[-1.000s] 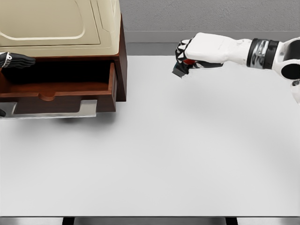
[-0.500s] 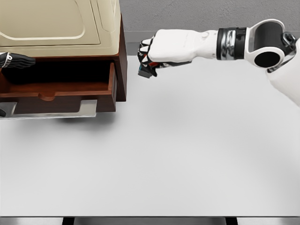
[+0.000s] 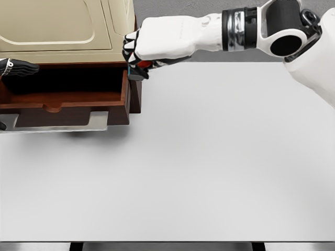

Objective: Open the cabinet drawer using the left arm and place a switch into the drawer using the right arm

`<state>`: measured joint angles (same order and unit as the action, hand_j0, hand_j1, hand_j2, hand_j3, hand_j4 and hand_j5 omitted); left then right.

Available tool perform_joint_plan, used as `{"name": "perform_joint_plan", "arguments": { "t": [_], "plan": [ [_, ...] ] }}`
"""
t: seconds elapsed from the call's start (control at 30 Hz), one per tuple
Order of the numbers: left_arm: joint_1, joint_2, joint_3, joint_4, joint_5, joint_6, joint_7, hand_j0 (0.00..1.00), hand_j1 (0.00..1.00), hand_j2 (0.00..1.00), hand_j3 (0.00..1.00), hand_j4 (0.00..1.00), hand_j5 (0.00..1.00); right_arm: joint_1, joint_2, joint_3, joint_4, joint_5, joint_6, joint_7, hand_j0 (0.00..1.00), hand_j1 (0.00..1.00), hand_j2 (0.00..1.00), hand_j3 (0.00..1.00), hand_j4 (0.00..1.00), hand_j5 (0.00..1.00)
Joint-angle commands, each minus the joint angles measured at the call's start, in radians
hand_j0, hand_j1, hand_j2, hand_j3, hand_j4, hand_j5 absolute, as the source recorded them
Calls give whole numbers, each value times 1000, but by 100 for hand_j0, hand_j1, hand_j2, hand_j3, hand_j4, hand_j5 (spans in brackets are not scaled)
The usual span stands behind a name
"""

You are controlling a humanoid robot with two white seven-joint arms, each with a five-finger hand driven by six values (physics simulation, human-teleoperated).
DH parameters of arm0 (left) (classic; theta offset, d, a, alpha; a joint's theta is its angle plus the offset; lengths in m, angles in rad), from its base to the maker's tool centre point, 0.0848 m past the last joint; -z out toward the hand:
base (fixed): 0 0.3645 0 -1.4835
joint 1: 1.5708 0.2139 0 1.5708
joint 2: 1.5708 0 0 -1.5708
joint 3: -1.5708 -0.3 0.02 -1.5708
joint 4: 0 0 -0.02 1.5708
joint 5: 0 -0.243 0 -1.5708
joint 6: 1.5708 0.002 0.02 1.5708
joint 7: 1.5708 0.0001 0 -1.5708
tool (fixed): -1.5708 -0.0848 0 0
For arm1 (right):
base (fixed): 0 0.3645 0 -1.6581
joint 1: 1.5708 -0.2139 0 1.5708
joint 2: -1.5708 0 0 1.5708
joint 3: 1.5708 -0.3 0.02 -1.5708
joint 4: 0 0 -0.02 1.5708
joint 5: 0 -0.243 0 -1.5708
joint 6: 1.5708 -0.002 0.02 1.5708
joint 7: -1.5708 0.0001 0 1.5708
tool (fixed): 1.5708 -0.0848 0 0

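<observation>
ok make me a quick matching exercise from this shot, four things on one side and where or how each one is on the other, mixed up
Things:
1. drawer
2. switch
3. left hand
4. table

Places or states:
A. held in the right hand, at the cabinet's right front corner
B. pulled out, open
C. white surface the cabinet stands on
D. at the picture's left edge, dark, over the open drawer

Pairs: 1-B, 2-A, 3-D, 4-C

Dark switch (image 3: pixel 138 72) with red part, held above right edge of open brown cabinet drawer (image 3: pixel 68 102)
</observation>
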<state>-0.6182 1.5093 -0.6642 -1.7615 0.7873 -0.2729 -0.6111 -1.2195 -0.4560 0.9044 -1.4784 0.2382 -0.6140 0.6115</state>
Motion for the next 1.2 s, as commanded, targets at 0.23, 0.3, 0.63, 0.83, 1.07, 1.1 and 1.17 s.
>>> {"name": "perform_joint_plan", "arguments": {
  "t": [0.23, 0.3, 0.63, 0.83, 1.07, 1.1, 1.17],
  "plan": [
    [0, 3, 2, 0, 6, 1, 0, 100, 100, 100, 100, 100, 100, -38, 108, 31, 23, -5, 3, -1, 23, 23, 23, 23, 23, 23],
    [0, 3, 2, 2, 3, 1, 0, 100, 100, 100, 100, 100, 100, -60, 134, 45, 75, -5, 3, -1, 23, 23, 23, 23, 23, 23],
    [0, 3, 0, 2, 0, 0, 0, 100, 100, 100, 100, 100, 100, -120, 280, 134, 263, -2, 3, -1, 23, 23, 23, 23, 23, 23],
    [0, 3, 0, 5, 0, -3, 0, 100, 100, 100, 100, 100, 100, -132, 330, 165, 326, 7, 3, -1, 23, 23, 23, 23, 23, 23],
    [0, 3, -2, 7, -2, -5, 0, 100, 100, 100, 100, 100, 100, -150, 379, 165, 431, 12, 3, -1, 24, 24, 24, 24, 24, 24],
    [0, 3, -2, 5, -2, -5, 0, 100, 100, 100, 100, 100, 100, -152, 388, 165, 443, 12, 3, -1, 24, 24, 24, 24, 24, 24],
    [0, 3, -2, 7, -2, -5, 0, 100, 100, 100, 100, 100, 100, -152, 393, 168, 445, 12, 3, -1, 24, 24, 24, 24, 24, 24]
  ]
}}
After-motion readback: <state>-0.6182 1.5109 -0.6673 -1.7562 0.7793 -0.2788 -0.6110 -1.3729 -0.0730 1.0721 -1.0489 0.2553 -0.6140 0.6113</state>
